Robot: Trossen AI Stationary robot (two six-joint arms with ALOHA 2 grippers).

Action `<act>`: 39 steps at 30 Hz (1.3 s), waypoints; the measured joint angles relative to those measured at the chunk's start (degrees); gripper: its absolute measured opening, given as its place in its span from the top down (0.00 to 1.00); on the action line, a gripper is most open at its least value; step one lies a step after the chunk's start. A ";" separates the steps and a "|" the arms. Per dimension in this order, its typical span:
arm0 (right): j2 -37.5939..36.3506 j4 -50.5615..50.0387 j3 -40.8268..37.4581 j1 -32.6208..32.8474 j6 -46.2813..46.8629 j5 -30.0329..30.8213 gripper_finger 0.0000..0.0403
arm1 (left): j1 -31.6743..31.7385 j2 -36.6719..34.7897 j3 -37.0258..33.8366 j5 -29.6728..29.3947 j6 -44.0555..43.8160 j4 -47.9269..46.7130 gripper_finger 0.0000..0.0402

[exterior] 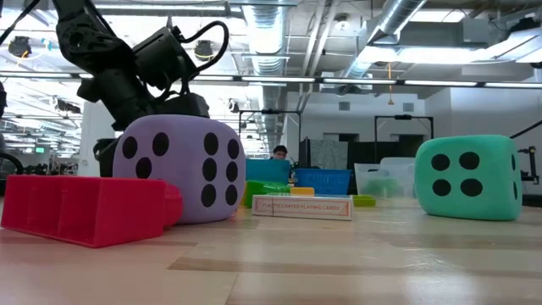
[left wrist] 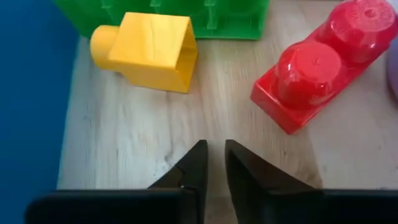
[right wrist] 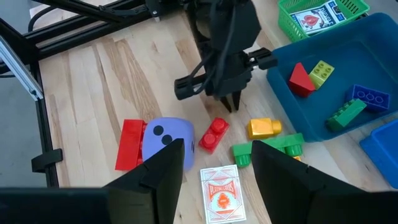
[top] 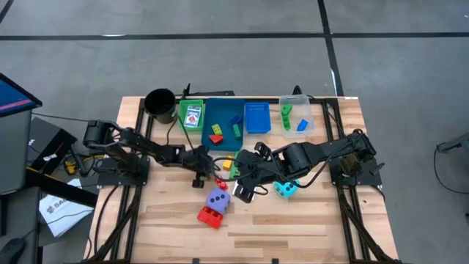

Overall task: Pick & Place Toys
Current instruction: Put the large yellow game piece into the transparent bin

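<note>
Left gripper [right wrist: 231, 102] is lowered over the table between blue tray [top: 212, 117] and purple dice cube [top: 218, 199]. Its fingers [left wrist: 198, 163] are seen nearly closed, a thin gap between them, nothing clamped. Small red brick [left wrist: 317, 62] lies just beside the tips, untouched; yellow brick [left wrist: 146, 50] and green brick [left wrist: 186, 15] lie just beyond.

Right gripper [right wrist: 214, 165] is held above the card deck [right wrist: 221, 193], fingers parted, empty.

Purple dice cube is found touching a larger red brick [top: 211, 216] at mid-table. Teal dice cube [top: 286, 188] sits near the right arm. More bricks are seen inside the blue tray and clear tray [top: 311, 117]; a card pack [top: 193, 116] is in the green tray [top: 181, 116].
</note>
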 joint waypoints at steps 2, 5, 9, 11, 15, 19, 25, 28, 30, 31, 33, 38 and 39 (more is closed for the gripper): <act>0.00 0.00 0.00 0.00 0.00 0.00 0.54 | 0.39 0.00 0.00 1.66 0.03 0.00 0.82; 0.00 0.00 0.00 0.00 0.02 0.00 0.54 | 0.58 -0.02 0.00 3.94 0.02 -0.03 0.73; 0.00 0.00 0.00 -0.28 0.18 0.09 0.54 | 0.58 -0.02 0.00 5.16 0.04 -0.05 0.60; 0.00 -0.02 0.00 -0.35 1.32 0.11 0.54 | 0.58 -0.02 0.00 5.18 0.04 0.43 0.54; 0.00 -0.04 0.00 -0.73 2.11 0.09 0.54 | 0.57 -0.02 0.00 5.16 3.65 2.48 0.44; 0.00 -0.27 0.00 -0.93 2.10 0.04 0.54 | 0.45 -0.04 0.00 6.50 12.68 2.95 0.38; 0.00 -0.57 0.00 -1.46 2.08 -1.56 0.54 | 0.45 -0.04 0.00 10.86 16.53 2.93 0.37; 0.00 -0.96 0.00 -1.55 1.92 -1.60 0.54 | 0.32 -0.04 0.00 11.87 16.57 2.93 0.36; 0.00 -1.59 0.00 -1.72 1.92 -1.60 0.54 | 0.06 -0.04 0.00 11.87 16.57 2.93 0.36; 0.00 -1.82 0.00 -1.87 1.92 -1.61 0.54 | -0.04 -0.04 0.00 11.88 16.57 2.79 0.36; 0.00 -1.98 0.00 -1.90 1.93 -1.60 0.54 | -0.19 -0.07 0.01 11.80 16.57 1.78 0.37; 0.00 -2.68 0.00 -1.90 1.93 -1.62 0.54 | -0.19 -0.20 0.20 11.76 16.33 -1.92 0.36; 0.00 -2.78 0.00 -1.90 1.94 -1.62 0.54 | -0.24 -0.22 0.22 11.75 16.33 -2.05 0.36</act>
